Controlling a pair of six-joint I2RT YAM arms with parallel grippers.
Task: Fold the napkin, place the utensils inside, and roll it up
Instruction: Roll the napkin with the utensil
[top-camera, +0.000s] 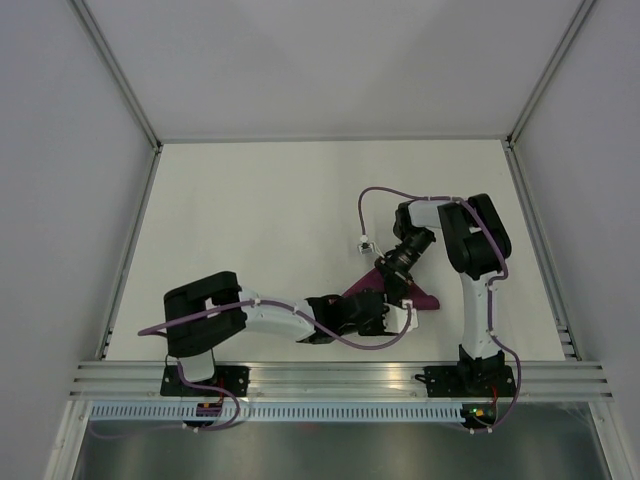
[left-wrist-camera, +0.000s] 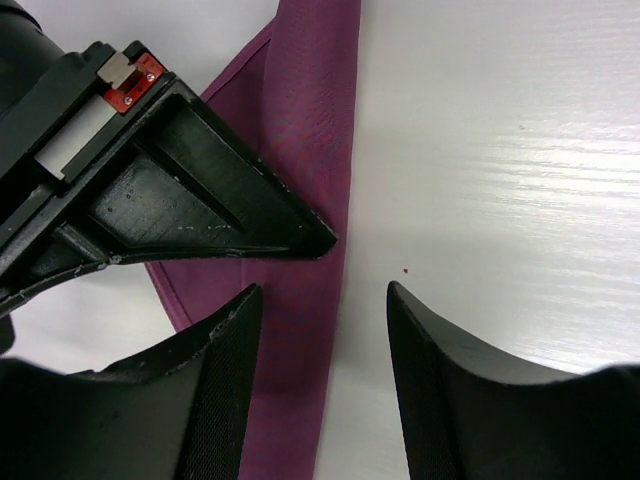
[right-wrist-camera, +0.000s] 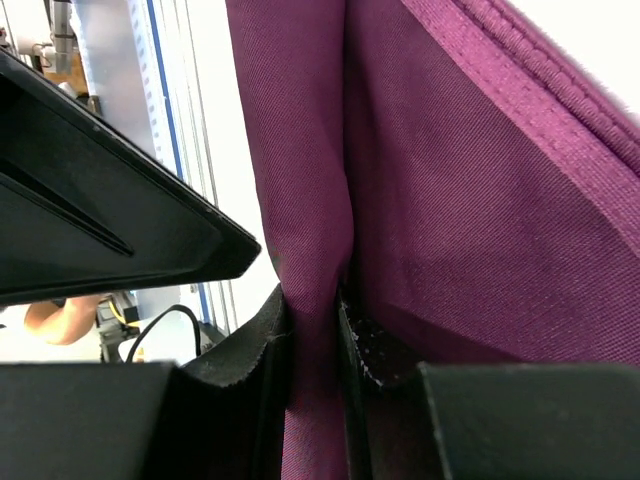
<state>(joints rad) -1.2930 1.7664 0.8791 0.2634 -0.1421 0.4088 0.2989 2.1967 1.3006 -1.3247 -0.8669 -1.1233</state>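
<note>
The purple napkin (top-camera: 425, 296) lies bunched at the table's near middle, mostly covered by both grippers. In the left wrist view it is a narrow folded strip (left-wrist-camera: 305, 130) running away from me. My left gripper (left-wrist-camera: 324, 300) stands open just above it, its left finger over the cloth and its right finger over bare table. My right gripper (right-wrist-camera: 315, 312) is shut on an upright fold of the napkin (right-wrist-camera: 480, 200). One of its fingers (left-wrist-camera: 200, 195) reaches in from the left of the left wrist view. The utensils are hidden.
The white tabletop (top-camera: 260, 210) stretches behind and to the left of the arms. An aluminium rail (top-camera: 340, 375) runs along the near edge. A purple cable with a small white connector (top-camera: 365, 243) loops above the right wrist. Grey walls enclose the table.
</note>
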